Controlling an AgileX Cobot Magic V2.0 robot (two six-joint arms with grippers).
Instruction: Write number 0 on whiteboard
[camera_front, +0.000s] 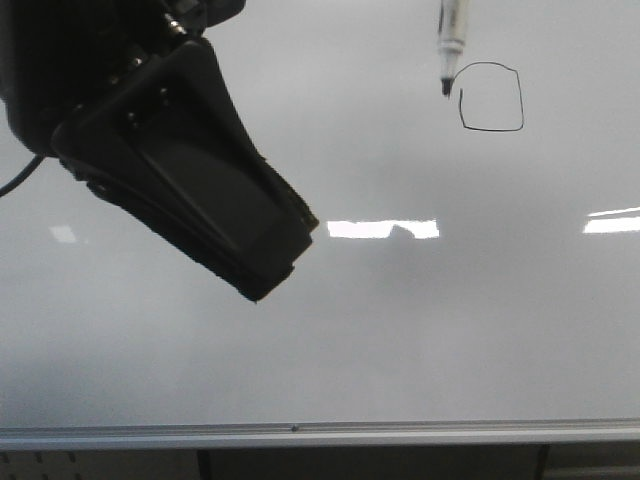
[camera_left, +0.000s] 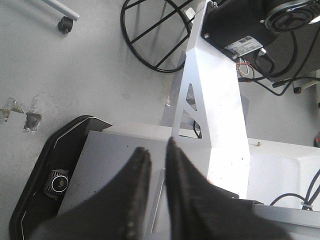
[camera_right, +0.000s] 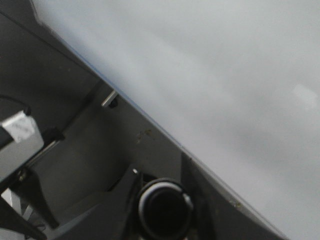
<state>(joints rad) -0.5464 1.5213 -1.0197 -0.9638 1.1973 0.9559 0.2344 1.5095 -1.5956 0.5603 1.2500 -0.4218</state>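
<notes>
The whiteboard (camera_front: 400, 330) fills the front view, with its silver rail (camera_front: 300, 432) along the lower edge. At its upper right is the number 0 (camera_front: 491, 98), a small boxy black loop. A clear-barrelled marker (camera_front: 451, 40) comes down from the top edge, its black tip just left of the loop's upper left side. In the right wrist view my right gripper (camera_right: 160, 175) is shut on the marker's round dark end (camera_right: 165, 207), beside the whiteboard (camera_right: 225, 75). My left gripper (camera_front: 275, 270) hangs large and dark at the upper left, slightly open and holding nothing (camera_left: 157, 150).
Bright light reflections (camera_front: 383, 228) (camera_front: 612, 222) lie across the board. A black cable (camera_front: 15, 180) trails off at the left. In the left wrist view are the robot's grey base plate (camera_left: 110, 160), a metal bracket (camera_left: 210, 100) and black cables (camera_left: 150, 35) over the floor.
</notes>
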